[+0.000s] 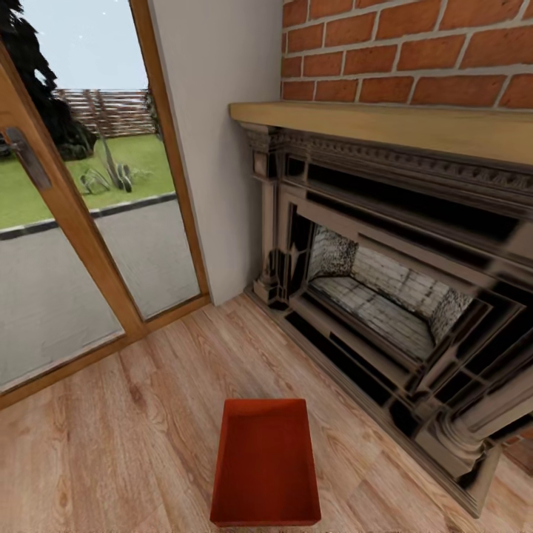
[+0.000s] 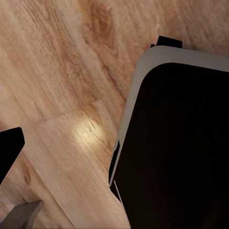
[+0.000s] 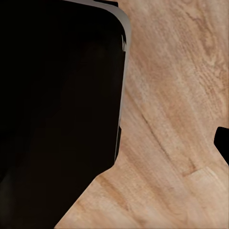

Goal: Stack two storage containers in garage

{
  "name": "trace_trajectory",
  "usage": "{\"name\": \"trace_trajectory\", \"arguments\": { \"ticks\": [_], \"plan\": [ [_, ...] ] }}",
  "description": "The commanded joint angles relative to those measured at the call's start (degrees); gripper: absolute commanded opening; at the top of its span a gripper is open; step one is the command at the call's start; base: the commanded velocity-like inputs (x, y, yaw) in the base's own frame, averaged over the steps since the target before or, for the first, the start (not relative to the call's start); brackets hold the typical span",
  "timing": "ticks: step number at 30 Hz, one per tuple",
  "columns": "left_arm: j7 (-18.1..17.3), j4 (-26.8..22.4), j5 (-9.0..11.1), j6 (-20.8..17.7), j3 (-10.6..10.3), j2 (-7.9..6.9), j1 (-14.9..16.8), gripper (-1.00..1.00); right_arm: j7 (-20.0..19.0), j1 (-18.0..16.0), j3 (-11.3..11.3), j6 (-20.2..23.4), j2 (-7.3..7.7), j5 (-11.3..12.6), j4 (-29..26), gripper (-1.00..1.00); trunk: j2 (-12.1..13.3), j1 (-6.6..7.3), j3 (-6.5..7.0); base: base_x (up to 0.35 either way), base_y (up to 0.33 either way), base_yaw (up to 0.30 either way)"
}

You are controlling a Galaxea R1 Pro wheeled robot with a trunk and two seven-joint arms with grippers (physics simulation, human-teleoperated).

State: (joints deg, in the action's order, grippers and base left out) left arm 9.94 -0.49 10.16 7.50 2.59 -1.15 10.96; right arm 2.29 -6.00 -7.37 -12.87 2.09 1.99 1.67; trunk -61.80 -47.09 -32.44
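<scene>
- one orange-red storage container (image 1: pixel 266 463) sits open-top on the light wood-plank floor (image 1: pixel 133 444), just before the brick fireplace (image 1: pixel 400 296) and near the wood-framed glass door (image 1: pixel 81 207); it looks empty.
- it lies low and central in the head view, probably because the robot has lined up to lift it.
- both wrist views look down at planks beside a dark rounded body; whether either gripper is spread or pressed together cannot be told.
- judged from this, pickup is not yet begun.
</scene>
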Motion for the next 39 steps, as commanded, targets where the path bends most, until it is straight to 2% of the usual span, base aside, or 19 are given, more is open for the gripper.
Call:
{"name": "trace_trajectory", "arguments": {
  "ticks": [1, 14, 19, 39],
  "plan": [
    [-0.01, 0.05, 0.27, 0.23, 0.22, 0.01, 0.03, 1.00, 0.17, -0.07, -0.46, -0.31, 0.00, 0.20, 0.18, 1.00, -0.03, 0.00, -0.14, 0.000, 0.000, 0.000],
    [-0.01, 0.05, 0.25, 0.23, 0.22, 0.01, 0.03, 1.00, -0.17, -0.07, -0.33, 0.11, 0.16, 0.21, 0.18, 1.00, -0.03, 0.00, -1.33, 0.000, 0.000, 0.000],
    [-0.01, 0.05, 0.21, 0.23, 0.22, 0.01, 0.03, 1.00, -0.58, -0.07, -0.39, 2.17, 0.04, 0.11, 0.18, 1.00, -0.03, 0.00, -1.79, 0.000, 0.000, 0.000],
    [-0.01, 0.05, 0.23, 0.23, 0.22, 0.01, 0.03, 1.00, -0.53, -0.07, -0.30, 1.88, 0.02, -0.28, 0.18, 1.00, -0.03, 0.00, -3.62, 0.000, 0.000, 0.000]
  ]
}}
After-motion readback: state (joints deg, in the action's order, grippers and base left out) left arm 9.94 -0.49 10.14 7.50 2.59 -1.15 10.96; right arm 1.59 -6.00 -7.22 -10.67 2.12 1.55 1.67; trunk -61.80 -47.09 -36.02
